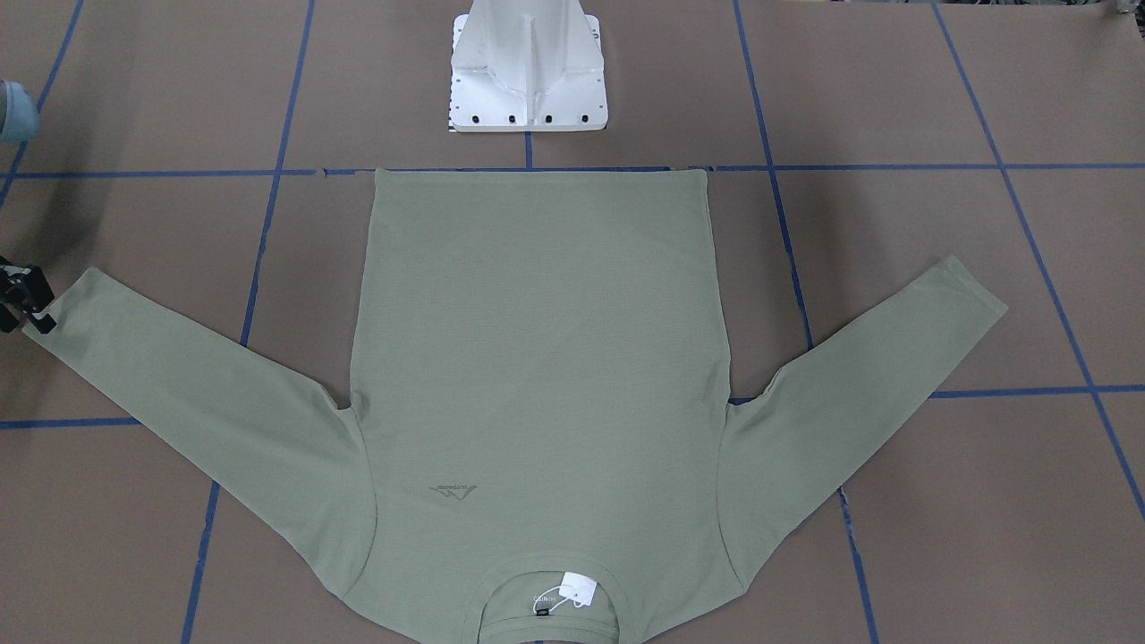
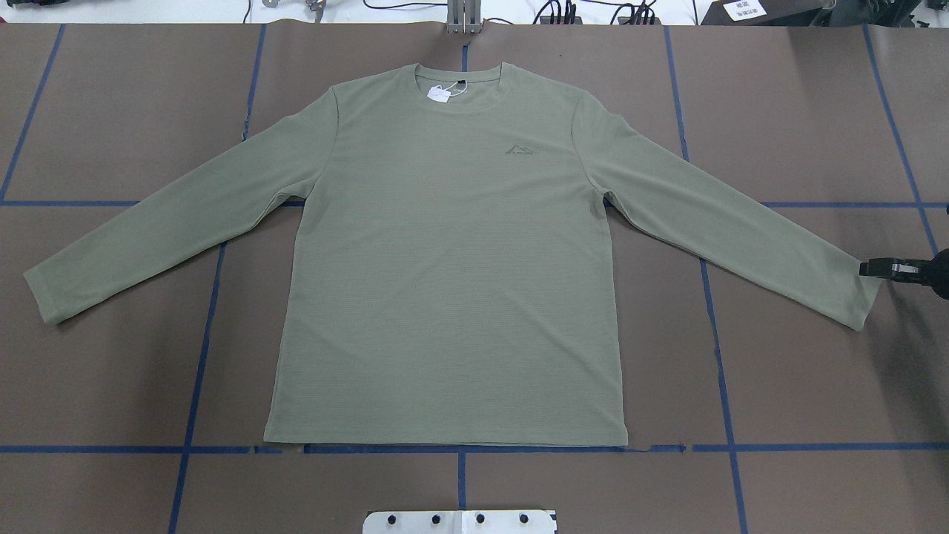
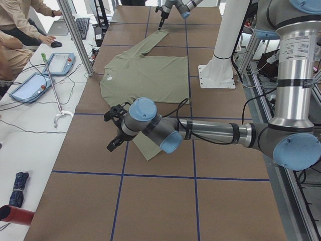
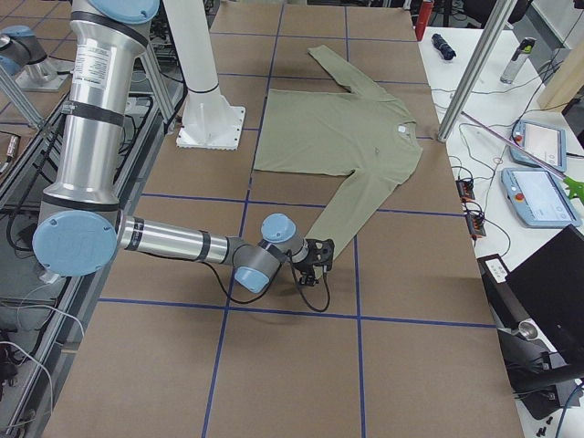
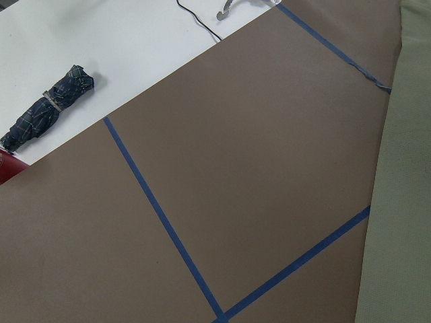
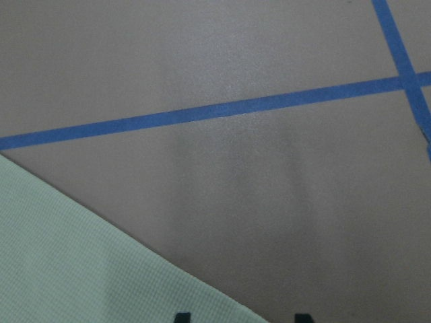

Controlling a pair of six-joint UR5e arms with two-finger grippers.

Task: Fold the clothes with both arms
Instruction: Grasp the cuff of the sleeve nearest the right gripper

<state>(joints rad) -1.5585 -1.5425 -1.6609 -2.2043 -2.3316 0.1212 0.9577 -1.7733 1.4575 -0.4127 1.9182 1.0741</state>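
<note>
The sage-green long-sleeved shirt (image 2: pixel 445 282) lies flat and face up on the brown table, sleeves spread out, collar away from the robot base. It also shows in the front-facing view (image 1: pixel 537 358). My right gripper (image 2: pixel 871 268) is low at the cuff of the sleeve on my right side (image 1: pixel 31 313). In the right wrist view its two fingertips (image 6: pixel 182 317) stand apart, with the sleeve edge (image 6: pixel 81 256) beside them. My left gripper (image 3: pixel 113 138) shows only in the exterior left view, above the table near the other sleeve's cuff. It is open.
The white pedestal base (image 1: pixel 530 72) stands just behind the shirt's hem. Blue tape lines (image 2: pixel 200 334) grid the table. A white side desk holds tablets (image 3: pixel 30 85), cables and a folded umbrella (image 5: pixel 47 111), with operators (image 3: pixel 20 20) seated there.
</note>
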